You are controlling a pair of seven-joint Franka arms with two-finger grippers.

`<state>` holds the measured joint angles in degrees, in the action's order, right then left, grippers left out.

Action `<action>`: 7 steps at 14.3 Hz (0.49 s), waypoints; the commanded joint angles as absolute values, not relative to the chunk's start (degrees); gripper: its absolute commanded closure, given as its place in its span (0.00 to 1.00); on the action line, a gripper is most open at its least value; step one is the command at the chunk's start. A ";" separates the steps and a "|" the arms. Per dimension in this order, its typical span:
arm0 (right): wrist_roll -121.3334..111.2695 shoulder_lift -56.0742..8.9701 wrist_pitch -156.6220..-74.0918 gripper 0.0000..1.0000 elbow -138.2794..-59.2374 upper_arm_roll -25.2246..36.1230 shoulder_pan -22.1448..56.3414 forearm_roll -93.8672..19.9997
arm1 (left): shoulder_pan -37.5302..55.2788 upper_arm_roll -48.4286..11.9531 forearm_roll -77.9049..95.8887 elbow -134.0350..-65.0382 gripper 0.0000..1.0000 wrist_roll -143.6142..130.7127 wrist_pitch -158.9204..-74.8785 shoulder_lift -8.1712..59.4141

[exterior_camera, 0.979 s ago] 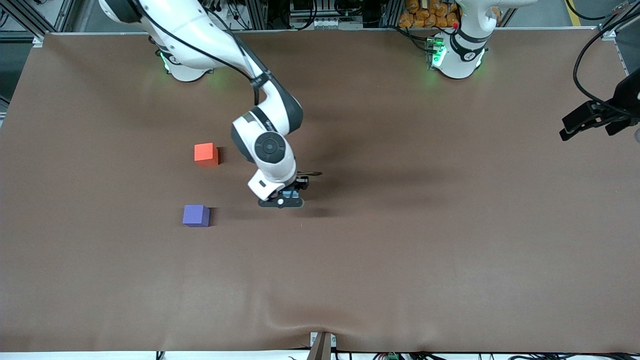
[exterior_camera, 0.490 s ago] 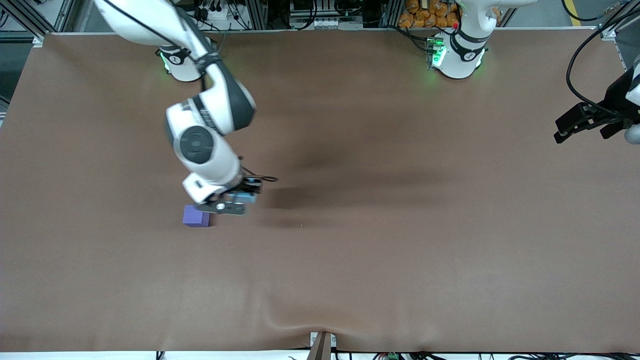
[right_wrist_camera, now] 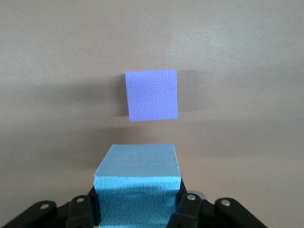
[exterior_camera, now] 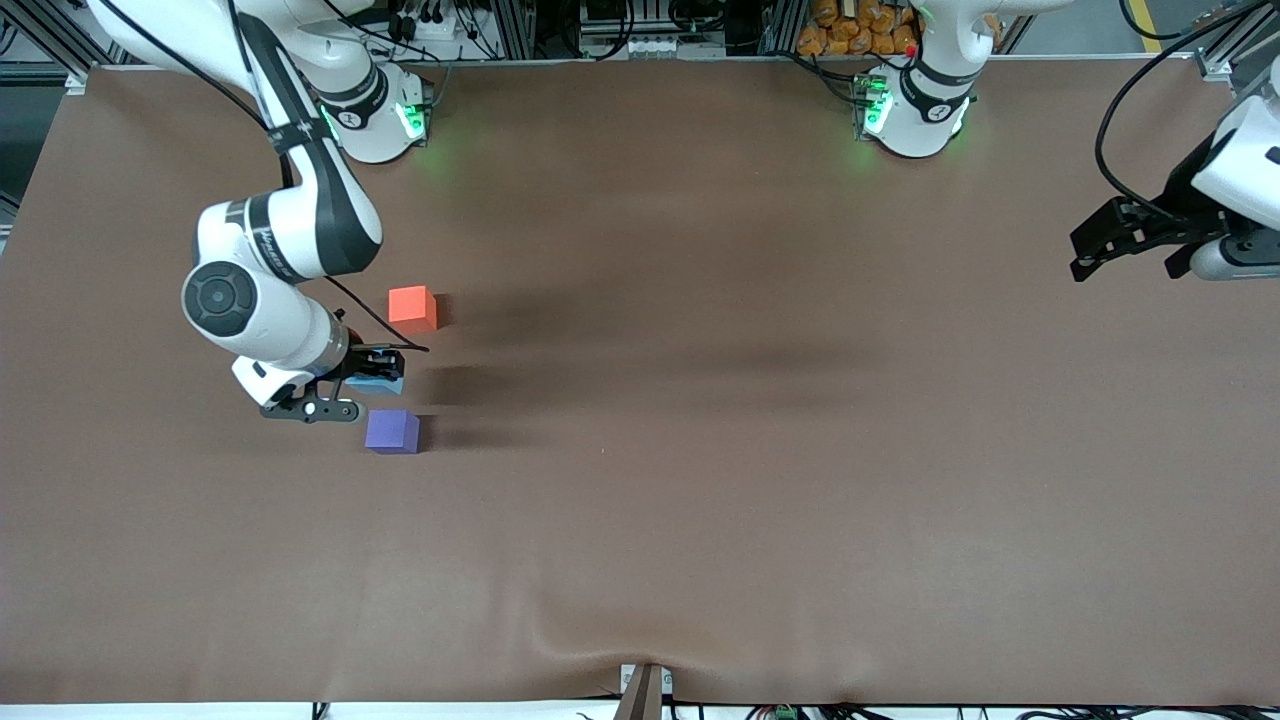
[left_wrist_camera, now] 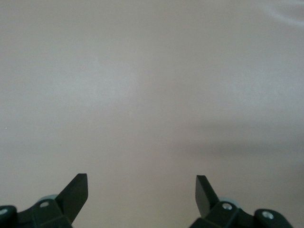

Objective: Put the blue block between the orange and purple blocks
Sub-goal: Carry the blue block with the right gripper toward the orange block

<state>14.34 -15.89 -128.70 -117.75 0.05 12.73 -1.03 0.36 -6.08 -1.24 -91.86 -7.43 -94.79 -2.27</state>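
My right gripper [exterior_camera: 362, 386] is shut on the blue block [exterior_camera: 376, 384], a sky-blue cube, and holds it low over the table between the orange block [exterior_camera: 412, 307] and the purple block [exterior_camera: 392, 431]. It sits slightly toward the right arm's end of that gap. In the right wrist view the blue block [right_wrist_camera: 137, 183] fills the jaws of the gripper [right_wrist_camera: 137, 211], with the purple block [right_wrist_camera: 152, 95] just ahead of it. My left gripper [exterior_camera: 1105, 245] is open and empty over the table's edge at the left arm's end. The left wrist view shows that gripper [left_wrist_camera: 141, 190] over bare cloth.
The brown cloth table [exterior_camera: 760, 420] has a raised wrinkle [exterior_camera: 600, 625] near its front edge. Both arm bases [exterior_camera: 915, 110] stand along the table's back edge.
My right arm has swept from the table's middle toward the right arm's end, carrying the blue block to between the orange and purple blocks. My left gripper has drifted slightly inward.
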 commanded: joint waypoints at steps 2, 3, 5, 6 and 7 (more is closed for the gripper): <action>14.15 -14.41 -137.02 0.74 -126.38 -1.05 12.13 -0.53 | -2.54 -7.91 -1.67 -93.25 0.00 -6.86 -95.19 -3.87; 14.15 -14.50 -137.02 0.74 -126.65 -1.05 12.13 -0.53 | -2.90 -8.61 -1.67 -93.34 0.00 -6.59 -95.19 -3.87; 14.24 -15.55 -137.37 0.74 -126.74 -1.05 12.22 -0.53 | -2.99 -8.88 -1.67 -93.34 0.00 -6.68 -95.19 -3.96; 14.24 -16.34 -137.55 0.74 -126.74 -1.14 12.30 -0.53 | -2.99 -8.96 -1.67 -93.34 0.00 -6.68 -95.19 -3.87; 14.24 -16.70 -137.64 0.74 -126.91 -1.14 12.48 -0.53 | -2.99 -8.96 -1.67 -93.34 0.00 -6.59 -95.19 -3.87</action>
<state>14.34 -16.38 -136.49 -125.73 -0.56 12.77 -1.03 -2.08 -8.00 -1.24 -91.91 -7.17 -94.79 -2.27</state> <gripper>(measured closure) 0.471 0.000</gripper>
